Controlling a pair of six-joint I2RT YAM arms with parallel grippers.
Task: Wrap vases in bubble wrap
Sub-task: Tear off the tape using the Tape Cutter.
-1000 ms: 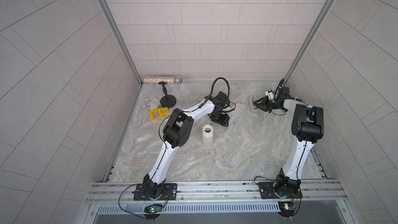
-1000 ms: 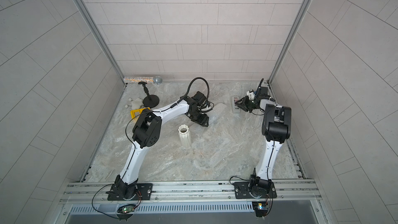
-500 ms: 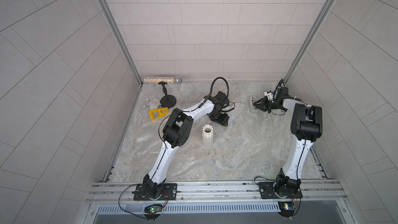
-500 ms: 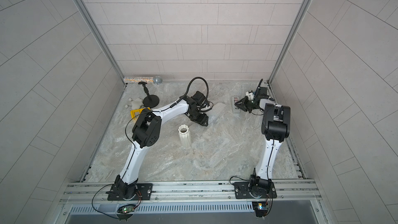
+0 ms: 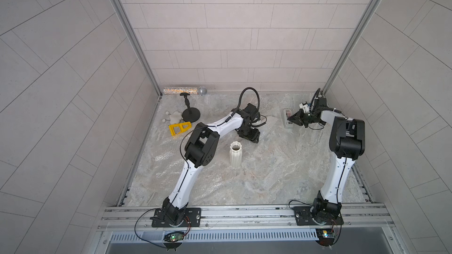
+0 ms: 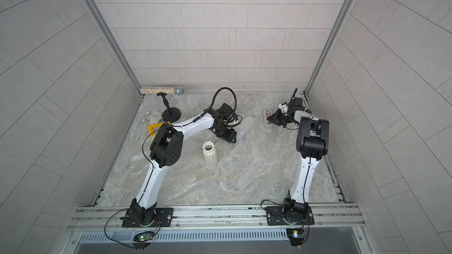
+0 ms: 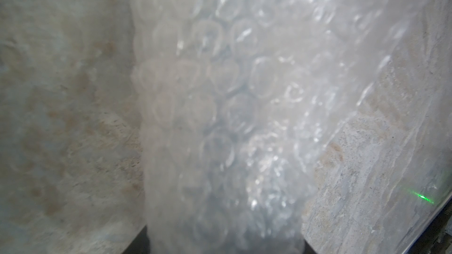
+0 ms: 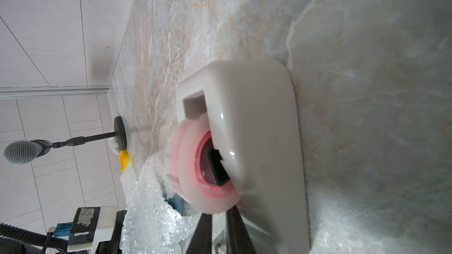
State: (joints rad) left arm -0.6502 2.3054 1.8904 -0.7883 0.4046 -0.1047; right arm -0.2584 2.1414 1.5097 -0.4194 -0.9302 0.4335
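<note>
Left gripper (image 5: 249, 137): we see it clasped, it seems, around a rolled bundle of bubble wrap (image 7: 220, 106); the close view is blurred.
Right gripper (image 8: 217, 216): fingers drawn together at the tape roll (image 8: 186, 167) in the tape dispenser (image 8: 256, 118).
Blue vase (image 8: 176, 203): peeking from the wrap.
White vase (image 5: 236, 153): upright, near that bundle.

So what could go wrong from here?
1. The white vase stands upright close to the left arm's elbow; a swing of that arm could topple it.
2. The bubble wrap in the left claw looks loose, with no tape visible; it may spring open.
3. The right claw sits at the tape dispenser; pulling tape could drag the dispenser along.
</note>
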